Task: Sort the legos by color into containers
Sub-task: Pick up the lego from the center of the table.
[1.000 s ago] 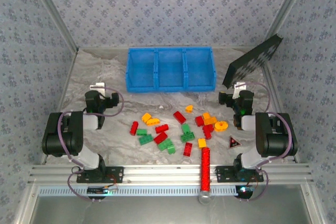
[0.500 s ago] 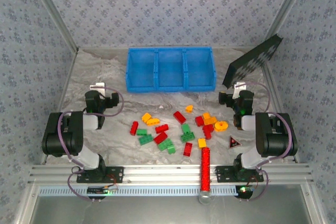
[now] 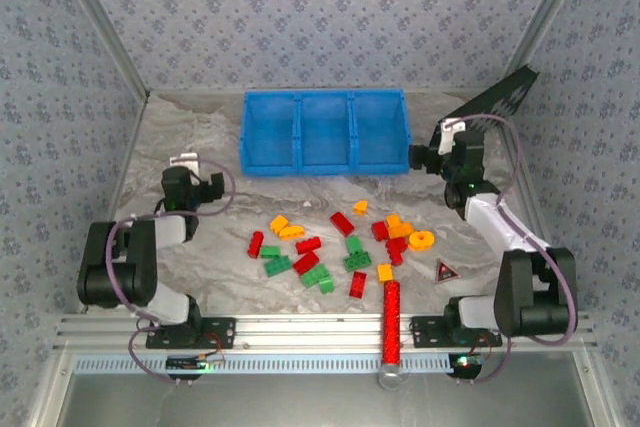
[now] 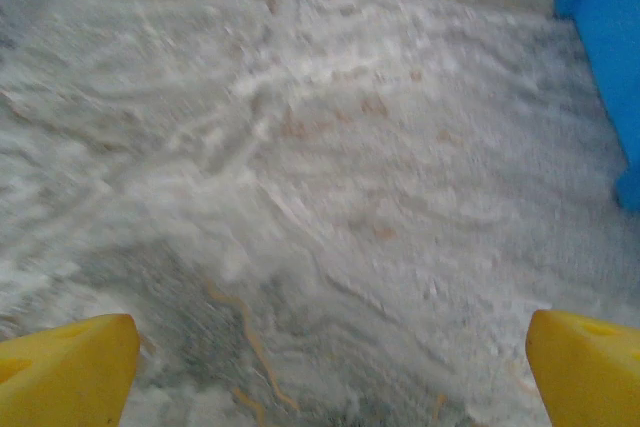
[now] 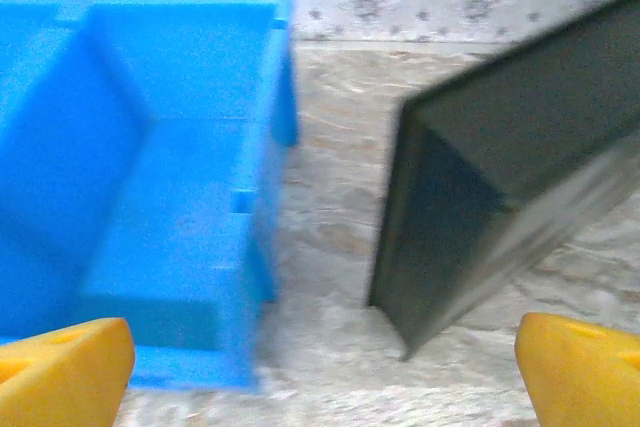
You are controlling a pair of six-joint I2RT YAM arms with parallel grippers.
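Top external view: a red glittery cylinder [image 3: 391, 319] lies at the near edge; the legos [image 3: 355, 245] lie scattered mid-table [image 3: 200, 137], all short of the blue bin [image 3: 325, 169] beyond. Left gripper [image 4: 330, 367] is spread wide over bare table, holding nothing; right gripper [image 5: 325, 367] is likewise spread and empty, facing the bin's right end and the black panel [image 5: 500, 197] beside it.

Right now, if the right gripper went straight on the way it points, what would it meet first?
Probably the table, in the gap between the blue bin and the black panel; the right gripper aims between them, though depth is unclear.
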